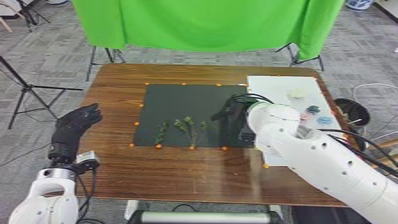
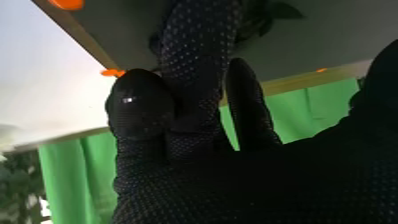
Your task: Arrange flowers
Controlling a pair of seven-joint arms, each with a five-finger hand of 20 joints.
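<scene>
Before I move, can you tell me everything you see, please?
Green leafy sprigs: at least two, on the mat
Small blossom-like pieces: four, pale yellow, dark teal, pink, light blue, on the white sheet
Square mat: one, dark grey, on the table
Flat sheet: one, white, table's right side
Tape marks: several, orange, around the mat
Wooden table: one, brown, centre
Cloth: one, bright green, behind the table
Metal stands: several, black, left and behind
Bin: one, black, right of the table
Floor: grey
Robot arms: two, white
Left hand: black glove, left
Right hand: black glove, over the mat's right
</scene>
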